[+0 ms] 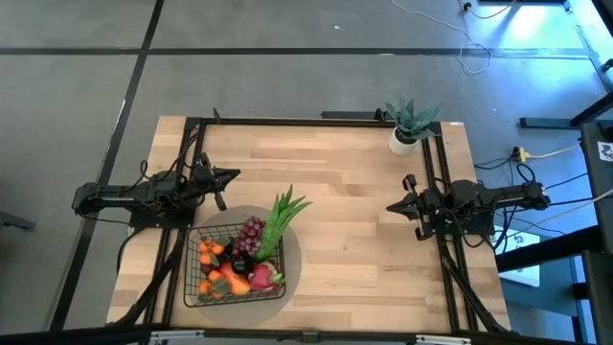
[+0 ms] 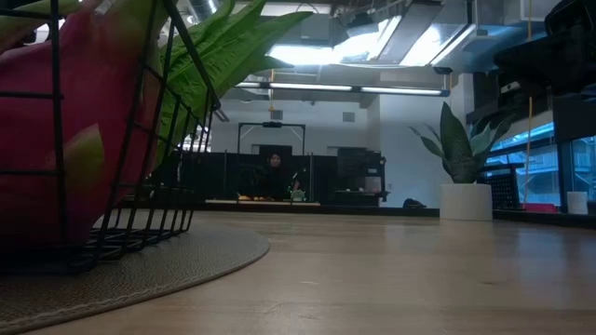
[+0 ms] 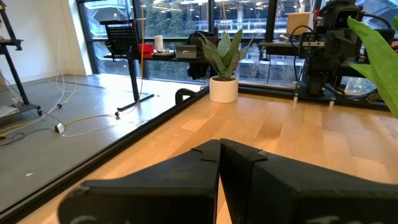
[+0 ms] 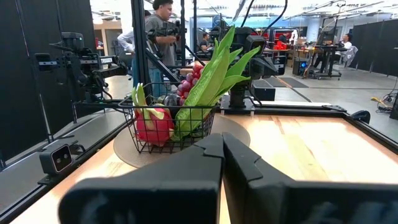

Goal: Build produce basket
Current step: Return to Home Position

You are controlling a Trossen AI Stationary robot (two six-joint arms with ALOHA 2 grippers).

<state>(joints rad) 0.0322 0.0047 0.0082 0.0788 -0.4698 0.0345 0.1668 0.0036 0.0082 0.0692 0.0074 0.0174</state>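
The black wire basket stands on a round grey mat at the table's near left. It holds the produce: green leafy stalks, a red-purple grape bunch, small oranges, a mango and a pink dragon fruit. My left gripper is shut and level at the left edge, just beyond the basket's far side. My right gripper is shut and level at the right edge. Each touches nothing.
A spiky green plant in a white pot stands at the far right corner. Black frame rails run along the table's far and side edges. Bare wood lies between basket and right arm. People stand in the room beyond.
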